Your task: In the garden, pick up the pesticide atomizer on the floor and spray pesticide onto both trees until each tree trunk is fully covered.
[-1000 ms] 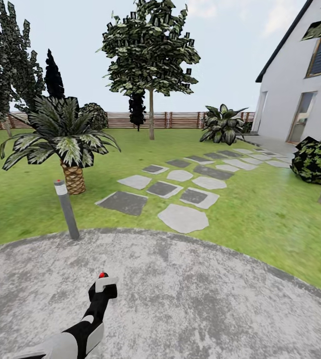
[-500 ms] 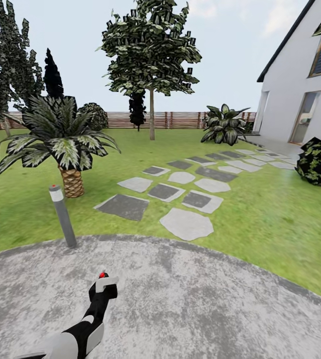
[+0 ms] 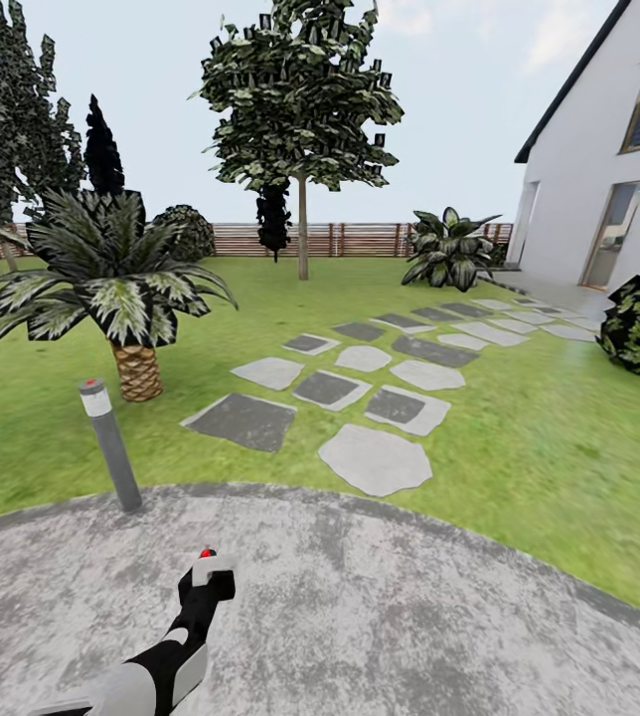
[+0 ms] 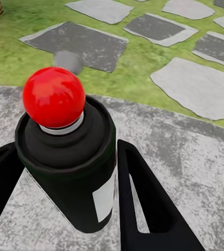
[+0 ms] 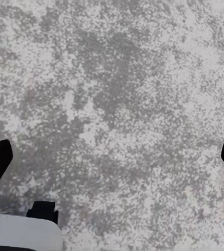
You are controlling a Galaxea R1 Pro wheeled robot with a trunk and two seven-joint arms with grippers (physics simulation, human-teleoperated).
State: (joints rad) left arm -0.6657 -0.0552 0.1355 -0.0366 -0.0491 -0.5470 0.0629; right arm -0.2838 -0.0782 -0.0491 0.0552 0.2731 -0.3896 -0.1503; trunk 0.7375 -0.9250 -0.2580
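Your left gripper point(image 4: 65, 193) clamps the pesticide atomizer point(image 4: 70, 157); tree point(image 3: 300, 99) at twelve o'clock; right gripper point(image 5: 112, 157) seemingly spread wide over concrete.

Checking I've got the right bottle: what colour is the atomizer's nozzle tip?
Red nozzle tip on the black atomizer, clearest in the left wrist view.

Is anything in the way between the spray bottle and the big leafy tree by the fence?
Nothing solid. The left hand holds the spray bottle over the grey paving; lawn and flat stepping stones lead to the tree. The post and palm stand off to the left.
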